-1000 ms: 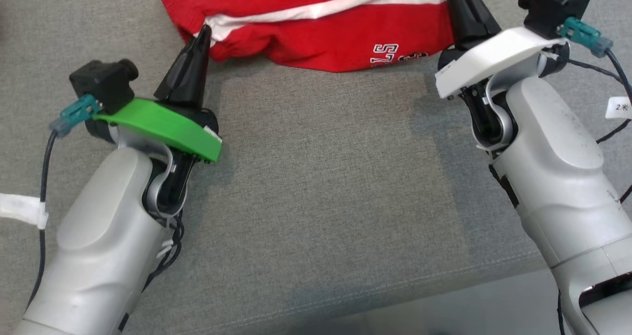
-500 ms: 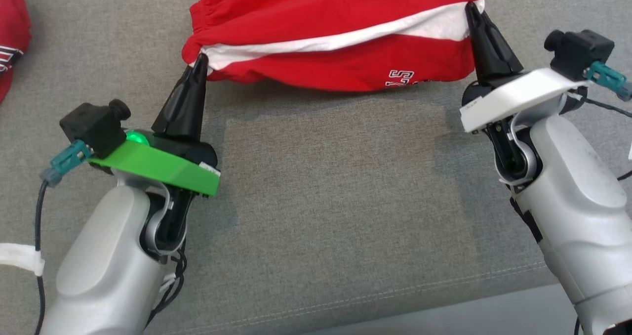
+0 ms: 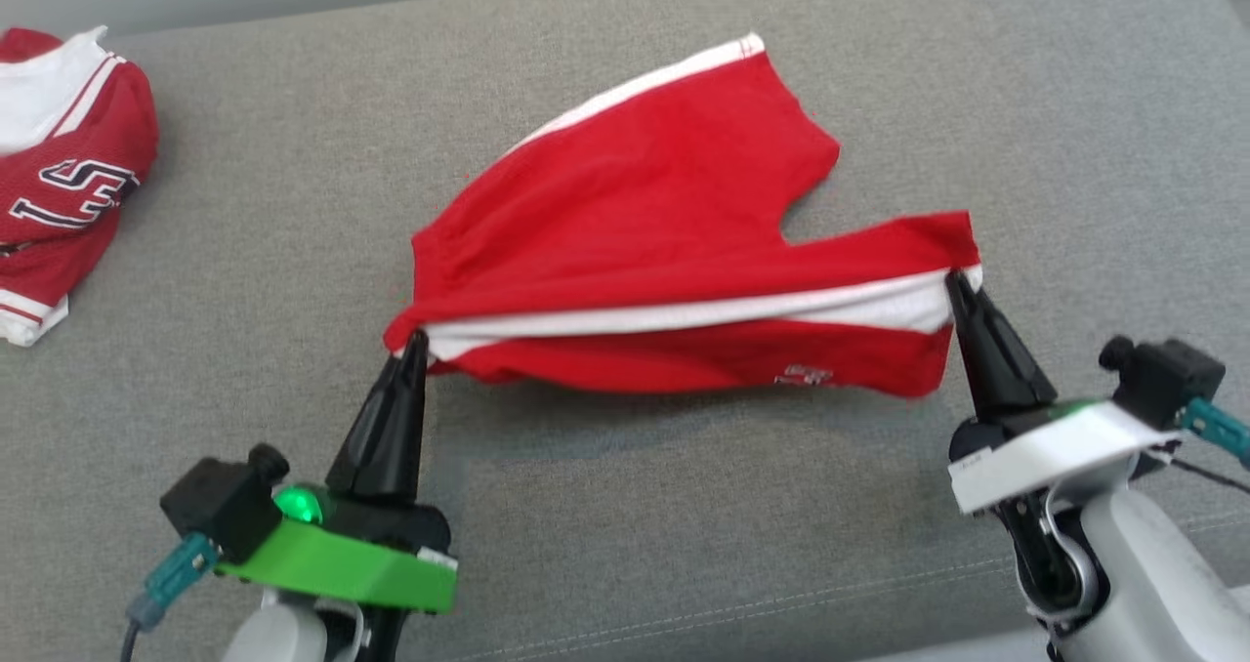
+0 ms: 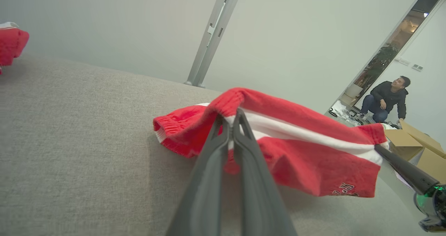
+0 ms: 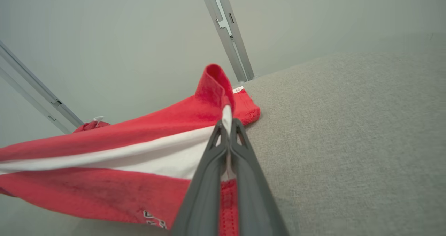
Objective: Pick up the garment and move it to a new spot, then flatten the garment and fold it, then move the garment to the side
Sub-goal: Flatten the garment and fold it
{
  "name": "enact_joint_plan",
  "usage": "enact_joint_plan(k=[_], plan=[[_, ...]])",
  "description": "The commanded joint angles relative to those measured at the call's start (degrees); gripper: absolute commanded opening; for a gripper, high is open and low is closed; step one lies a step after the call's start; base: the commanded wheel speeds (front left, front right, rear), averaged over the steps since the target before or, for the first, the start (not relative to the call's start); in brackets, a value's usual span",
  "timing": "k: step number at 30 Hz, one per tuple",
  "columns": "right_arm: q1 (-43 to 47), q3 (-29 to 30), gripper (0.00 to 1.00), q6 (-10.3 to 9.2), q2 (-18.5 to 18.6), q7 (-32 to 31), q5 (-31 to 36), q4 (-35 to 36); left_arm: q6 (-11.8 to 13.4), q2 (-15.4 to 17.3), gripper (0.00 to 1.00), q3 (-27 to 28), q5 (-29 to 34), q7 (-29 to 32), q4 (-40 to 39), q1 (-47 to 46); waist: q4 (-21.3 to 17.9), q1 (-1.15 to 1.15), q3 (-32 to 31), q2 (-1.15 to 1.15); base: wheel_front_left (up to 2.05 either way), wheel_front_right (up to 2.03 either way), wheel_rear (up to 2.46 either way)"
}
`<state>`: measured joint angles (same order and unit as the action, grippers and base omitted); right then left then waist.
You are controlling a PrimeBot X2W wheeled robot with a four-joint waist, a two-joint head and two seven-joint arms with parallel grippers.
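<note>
The garment [image 3: 645,242] is a pair of red shorts with a white side stripe, stretched across the grey cushioned surface [image 3: 625,506]. My left gripper [image 3: 417,335] is shut on its left corner at the waistband, and my right gripper [image 3: 952,276] is shut on its right corner at the leg hem. The near edge hangs lifted between the two grippers, while the far part trails on the surface. In the left wrist view the fingers [image 4: 228,152] pinch the red and white cloth [image 4: 296,142]. The right wrist view shows the cloth [image 5: 122,149] clamped between the shut fingers [image 5: 228,149].
Another red and white garment [image 3: 59,174] with black lettering lies at the far left of the surface. In the left wrist view a person [image 4: 386,100] crouches in a doorway beside cardboard boxes [image 4: 414,142]. A pale wall and metal posts stand behind the surface.
The head view has tilted up, so more of the surface shows. Both grippers keep their hold on the garment, which now stretches out further behind them.
</note>
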<state>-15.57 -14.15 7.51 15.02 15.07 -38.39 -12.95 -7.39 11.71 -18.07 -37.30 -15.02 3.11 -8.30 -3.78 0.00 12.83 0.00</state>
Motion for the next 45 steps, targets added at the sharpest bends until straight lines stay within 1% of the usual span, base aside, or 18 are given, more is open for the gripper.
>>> enact_joint_plan(k=[1,3,7,8,11,14,16,18,22,26,31,36,41,45], plan=[[3.1,0.1,0.0,-0.05,0.5,0.3,-0.6,1.6,-0.1,-0.3,0.0,1.0,1.0,-0.1,-1.6,3.3,-0.8,0.0,-3.5,0.0,0.0,0.0,0.0],[6.7,0.1,0.0,-0.06,1.3,0.3,-1.5,4.0,0.1,-1.0,0.0,1.6,1.4,-0.1,-4.1,7.5,-1.2,0.0,-4.2,0.0,0.0,0.0,0.0],[12.3,0.2,0.0,-0.07,3.1,-0.5,-2.3,9.1,1.1,-0.8,0.0,2.7,1.8,-0.1,-8.7,14.1,-1.9,0.0,-4.5,0.0,0.0,0.0,0.0],[12.3,0.2,0.0,-0.07,3.1,-0.5,-2.3,9.1,1.1,-0.8,0.0,2.7,1.8,-0.1,-8.7,14.1,-1.9,0.0,-4.5,0.0,0.0,0.0,0.0],[14.9,0.7,0.0,-0.07,4.1,-2.4,-1.8,12.3,1.5,-0.6,0.0,2.6,1.0,-0.1,-11.1,17.5,-2.2,0.0,-4.7,0.0,0.0,0.0,0.0],[15.8,1.4,0.0,-0.07,4.0,-4.1,-1.8,14.4,1.9,-1.2,0.0,2.4,-0.3,0.6,-12.1,18.7,-2.0,0.0,-4.7,0.0,0.0,0.0,0.0],[15.1,1.7,0.0,-0.07,3.9,-5.4,-0.9,14.1,2.1,-1.3,0.0,2.1,0.0,1.3,-11.5,17.9,-1.5,0.0,-4.7,0.0,0.0,0.0,0.0],[13.3,1.9,0.0,-0.06,3.3,-6.7,-1.1,13.1,2.1,-2.0,0.0,1.6,-0.6,2.0,-10.2,15.9,-0.9,0.0,-4.6,0.0,0.0,0.0,0.0],[8.7,2.2,0.0,-0.06,2.9,-9.4,-0.7,8.8,2.3,-3.7,0.0,0.7,-2.2,4.7,-5.9,11.3,0.8,0.0,-4.0,0.0,0.0,0.0,0.0],[1.9,2.1,0.0,-0.06,2.6,-11.9,-0.9,2.4,1.9,-5.1,0.0,0.0,-3.7,7.1,0.6,4.4,2.6,0.0,-2.9,0.0,0.0,0.0,0.0],[-7.7,0.4,0.0,-0.06,3.0,-13.9,-1.6,-6.2,1.9,-6.5,0.0,-1.2,-5.0,10.2,9.2,-3.8,4.9,0.0,-0.8,0.0,0.0,0.0,0.0],[-16.9,-2.1,0.0,-0.05,3.2,-15.0,-2.6,-15.2,2.5,-7.6,0.0,-2.0,-6.4,12.6,17.2,-10.7,7.1,0.0,1.3,0.0,0.0,0.0,0.0],[-24.5,-5.0,0.0,-0.05,3.3,-15.1,-3.6,-23.8,2.5,-8.2,0.0,-3.1,-7.5,12.2,23.1,-15.9,9.0,0.0,3.6,0.0,0.0,0.0,0.0],[-29.4,-7.3,0.0,-0.05,3.6,-14.6,-5.0,-29.2,2.4,-8.6,0.0,-4.2,-8.6,11.5,26.3,-19.0,10.4,0.0,5.5,0.0,0.0,0.0,0.0]])
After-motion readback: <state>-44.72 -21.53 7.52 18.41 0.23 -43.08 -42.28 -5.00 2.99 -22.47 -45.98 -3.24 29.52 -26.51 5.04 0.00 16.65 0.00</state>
